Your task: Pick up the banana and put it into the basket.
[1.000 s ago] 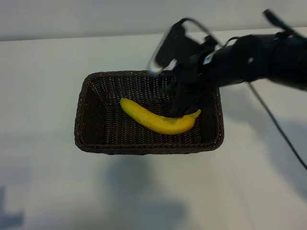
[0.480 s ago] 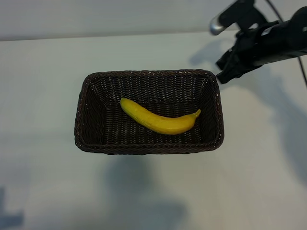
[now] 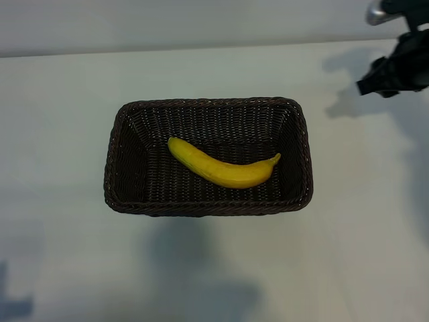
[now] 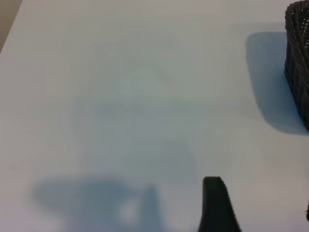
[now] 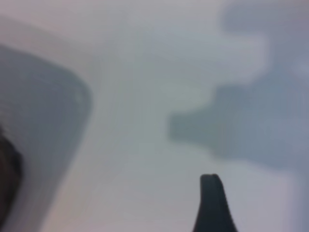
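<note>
A: Where is the right gripper [image 3: 367, 84] sitting, and what is it doing with its jaws?

B: It is hanging over the white table [image 3: 60, 100] near the far right corner, well apart from the basket [image 3: 120, 141]. Its jaws are standing apart and nothing is sitting between them. In the right wrist view only one dark fingertip [image 5: 211, 203] is showing, over bare tabletop with a shadow lying across it.

A: And the left gripper [image 4: 260, 208]?

B: It is not showing in the exterior view. In the left wrist view one black fingertip [image 4: 216, 205] is poking into the picture above the white surface, and a sliver of the other finger is just showing at the picture's edge. The jaws are standing apart with nothing between them. A corner of the wicker wall is showing farther off, casting a shadow on the table.

A: Where is the banana [image 3: 221, 168] lying?

B: It is resting on the floor of the basket, running diagonally from the middle toward the right wall, its darker stem tip pointing at that right wall and lying close to it. Neither gripper is touching it.

A: And the basket itself?

B: The dark-brown woven basket is standing upright near the middle of the table, its long sides running parallel to the table's far edge.
</note>
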Robot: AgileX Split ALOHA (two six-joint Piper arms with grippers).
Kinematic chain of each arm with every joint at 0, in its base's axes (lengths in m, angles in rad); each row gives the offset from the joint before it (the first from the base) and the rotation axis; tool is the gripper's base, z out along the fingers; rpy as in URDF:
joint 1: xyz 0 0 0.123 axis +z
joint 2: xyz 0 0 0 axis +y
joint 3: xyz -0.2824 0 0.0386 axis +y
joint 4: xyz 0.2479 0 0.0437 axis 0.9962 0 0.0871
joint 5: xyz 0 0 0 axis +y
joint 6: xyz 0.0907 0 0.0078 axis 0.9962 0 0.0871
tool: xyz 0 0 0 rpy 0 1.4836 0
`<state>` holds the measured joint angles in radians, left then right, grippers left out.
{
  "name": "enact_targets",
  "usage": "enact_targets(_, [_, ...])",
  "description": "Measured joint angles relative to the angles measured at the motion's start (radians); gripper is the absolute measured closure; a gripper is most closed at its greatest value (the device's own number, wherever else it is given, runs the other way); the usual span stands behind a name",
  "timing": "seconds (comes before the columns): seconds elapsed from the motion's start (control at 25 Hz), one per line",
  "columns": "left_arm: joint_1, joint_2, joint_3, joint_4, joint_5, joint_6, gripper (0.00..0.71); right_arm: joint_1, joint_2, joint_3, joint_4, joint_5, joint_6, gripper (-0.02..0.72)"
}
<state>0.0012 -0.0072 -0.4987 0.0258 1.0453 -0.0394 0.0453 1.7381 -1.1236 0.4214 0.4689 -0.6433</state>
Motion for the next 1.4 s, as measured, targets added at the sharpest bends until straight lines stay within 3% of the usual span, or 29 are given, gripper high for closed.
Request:
enact_targets(0.32, [0.000, 0.000, 0.000, 0.000, 0.000, 0.000, 0.231, -0.122, 0.000, 0.000, -0.036, 0.118, 0.023, 0.215])
enact_targets(0.44, [0.000, 0.000, 0.000, 0.000, 0.000, 0.000, 0.231, -0.140, -0.001, 0.000, -0.083, 0.145, 0.045, 0.215])
enact_targets(0.6, [0.000, 0.000, 0.000, 0.000, 0.000, 0.000, 0.231, -0.141, -0.002, -0.001, -0.250, 0.177, 0.172, 0.215])
enact_targets(0.8, [0.000, 0.000, 0.000, 0.000, 0.000, 0.000, 0.231, -0.141, -0.003, -0.001, -0.495, 0.229, 0.384, 0.215])
enact_targets(0.88, [0.000, 0.000, 0.000, 0.000, 0.000, -0.001, 0.231, -0.141, -0.003, -0.001, -0.548, 0.237, 0.451, 0.215])
enact_targets(1.4, [0.000, 0.000, 0.000, 0.000, 0.000, -0.001, 0.231, -0.141, -0.191, -0.001, -0.574, 0.294, 0.562, 0.215])
